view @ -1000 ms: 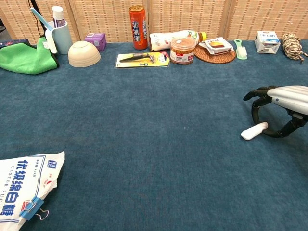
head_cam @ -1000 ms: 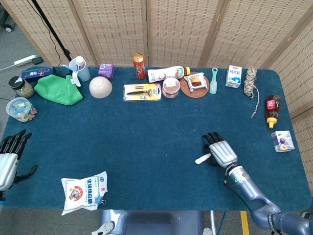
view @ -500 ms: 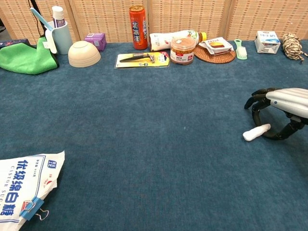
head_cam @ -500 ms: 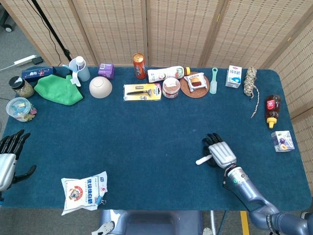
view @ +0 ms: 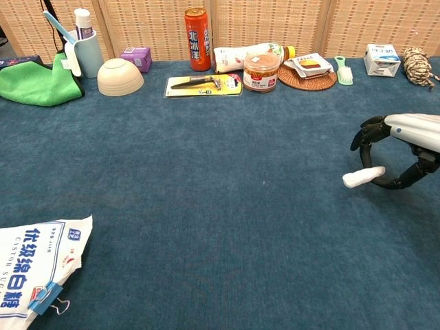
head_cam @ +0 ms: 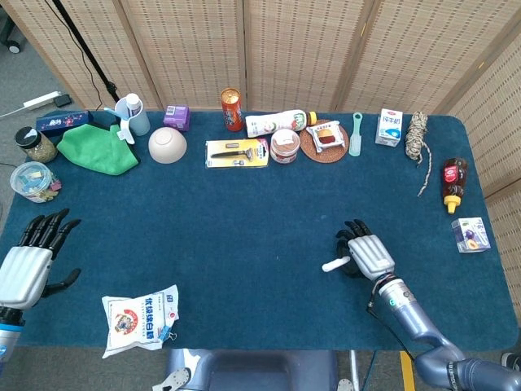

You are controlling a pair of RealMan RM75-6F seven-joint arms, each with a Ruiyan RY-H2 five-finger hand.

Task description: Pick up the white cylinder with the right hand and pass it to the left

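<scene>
The white cylinder (head_cam: 334,263) is a short stick, seen in the chest view as the cylinder (view: 363,177) poking out leftward from my right hand (view: 405,141). That hand grips its right end between the thumb below and curled fingers above, and the cylinder looks slightly raised off the blue cloth. In the head view the right hand (head_cam: 366,252) is at the table's front right. My left hand (head_cam: 28,261) hovers at the front left edge, fingers spread and holding nothing. The chest view does not show it.
A white and blue bag (head_cam: 140,318) lies at the front left. Along the far edge stand a green cloth (head_cam: 98,148), a bowl (head_cam: 167,145), an orange can (head_cam: 231,109), a jar (head_cam: 284,145) and a small carton (head_cam: 390,126). A purple box (head_cam: 470,235) sits at the right edge.
The right hand has closed around the cylinder and raised it a little, shifting slightly left. The left hand has come further in over the table's front left edge.
</scene>
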